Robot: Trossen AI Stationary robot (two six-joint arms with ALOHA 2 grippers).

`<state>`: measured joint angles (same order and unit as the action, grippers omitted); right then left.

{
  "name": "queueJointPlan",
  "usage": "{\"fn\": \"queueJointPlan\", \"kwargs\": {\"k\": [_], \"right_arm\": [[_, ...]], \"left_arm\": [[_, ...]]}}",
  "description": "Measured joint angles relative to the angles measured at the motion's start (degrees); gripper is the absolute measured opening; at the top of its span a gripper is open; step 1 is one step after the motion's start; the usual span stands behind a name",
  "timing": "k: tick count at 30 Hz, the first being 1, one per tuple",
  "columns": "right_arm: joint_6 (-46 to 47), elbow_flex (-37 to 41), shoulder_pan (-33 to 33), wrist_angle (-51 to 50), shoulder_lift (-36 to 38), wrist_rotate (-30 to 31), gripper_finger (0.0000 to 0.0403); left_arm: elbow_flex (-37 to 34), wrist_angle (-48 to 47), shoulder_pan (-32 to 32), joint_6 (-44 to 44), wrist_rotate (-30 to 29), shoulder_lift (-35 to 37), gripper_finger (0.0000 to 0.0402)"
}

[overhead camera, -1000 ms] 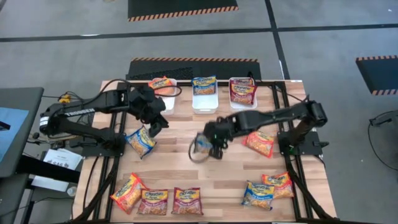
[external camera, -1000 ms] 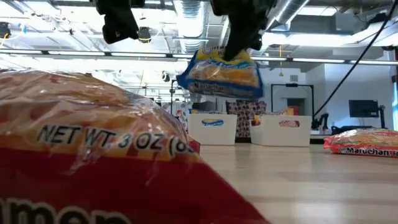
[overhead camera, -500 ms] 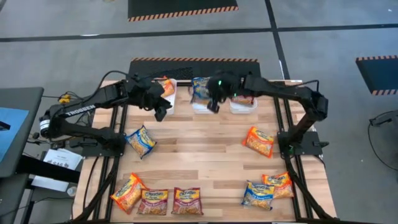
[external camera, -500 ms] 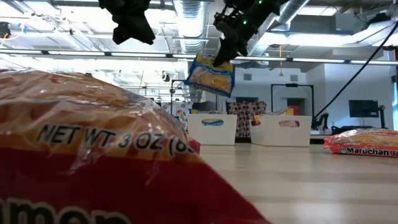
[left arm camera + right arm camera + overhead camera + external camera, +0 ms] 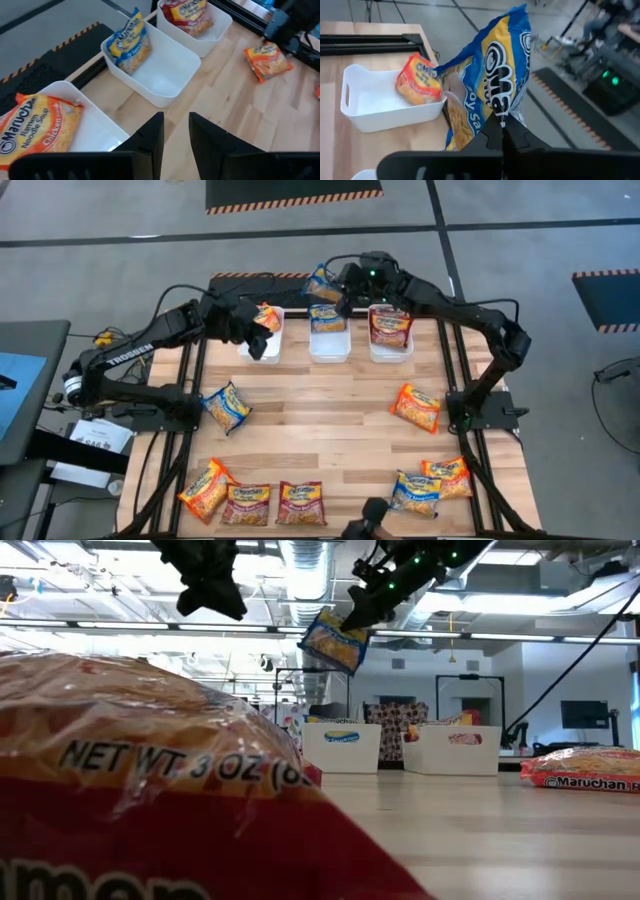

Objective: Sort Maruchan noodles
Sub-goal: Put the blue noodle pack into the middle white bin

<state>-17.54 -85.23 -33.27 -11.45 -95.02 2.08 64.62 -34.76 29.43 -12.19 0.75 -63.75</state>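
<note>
Three white bins [image 5: 330, 345] at table's 12 o'clock. Right gripper [image 5: 338, 287] clamped on blue-yellow packet [image 5: 322, 283], airborne above middle bin's far rim. Left gripper [image 5: 262, 346] part-open, empty, over left bin [image 5: 95, 131] holding orange packet [image 5: 35, 127].

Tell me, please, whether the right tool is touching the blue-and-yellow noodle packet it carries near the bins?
Touching. In the right wrist view the right tool is shut on the blue-and-yellow packet, pinching its edge.

Blurred red packet [image 5: 150, 790] up close, cut off by low view's edge
</note>
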Motion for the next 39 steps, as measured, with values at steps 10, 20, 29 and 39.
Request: {"fn": "queueJointPlan", "kwargs": {"k": [10, 20, 29, 39], "right_arm": [[-2.1, 0.0, -0.9, -0.6, -6.3, -2.5, 0.0005], [-8.1, 0.0, 0.2, -5.5, -10.6, -3.1, 0.0005], [-12.6, -0.3, 0.5, -6.7, -13.4, -1.9, 0.0005], [-16.9, -0.6, 1.3, -10.1, -15.9, 1.0, 0.0005]], "left_arm": [[0.0, 0.0, 3.1, 0.3, 0.0, 0.0, 0.0075], [0.0, -0.3, 4.2, 0.5, 0.0, 0.0, 0.0075], [0.0, -0.5, 4.2, 0.2, 0.1, 0.0, 0.0075], [0.0, -0.6, 4.2, -0.6, 0.1, 0.0, 0.0075]]}}
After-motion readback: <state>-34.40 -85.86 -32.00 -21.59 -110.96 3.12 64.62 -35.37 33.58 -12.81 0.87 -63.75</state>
